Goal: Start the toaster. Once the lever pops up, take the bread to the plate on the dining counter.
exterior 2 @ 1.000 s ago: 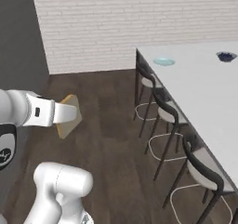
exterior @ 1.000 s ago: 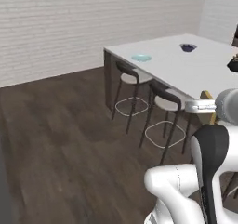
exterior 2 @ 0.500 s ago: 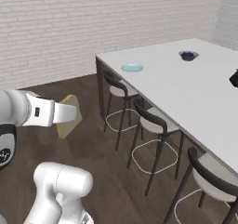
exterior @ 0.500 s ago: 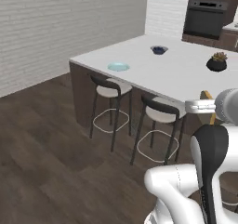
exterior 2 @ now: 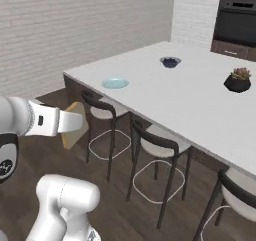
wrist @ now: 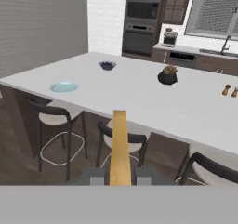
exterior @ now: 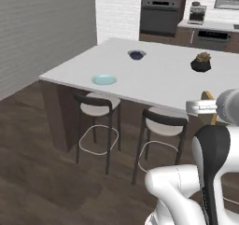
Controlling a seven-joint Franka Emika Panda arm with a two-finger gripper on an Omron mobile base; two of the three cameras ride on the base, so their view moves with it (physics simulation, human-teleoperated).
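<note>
The gripper (wrist: 119, 175) is clamped on the bread (wrist: 119, 146), one finger on each flat face, so from the hand the slice stands edge-on as a narrow golden strip rising between the two tips. From the side it reads as a thin tan slice (exterior 2: 75, 124) with a paler face and a darker crust, jutting out past the fingers.

Ahead of the hand and a little below it runs the dining counter (wrist: 139, 95), a broad white top. On it I count one pale blue plate (wrist: 63, 86), off to the hand's left near the counter's front edge, one small dark bowl (wrist: 107, 65) farther back, one dark pot with a plant (wrist: 168, 75) ahead and slightly right, and two small brown shakers (wrist: 230, 90) at the far right. The bread is well apart from the plate, held in the air short of the counter's edge.

Three stools (wrist: 55, 118) with dark frames and pale seats are tucked under the near edge. Beyond the counter stands a dark wall oven (wrist: 140, 27).
</note>
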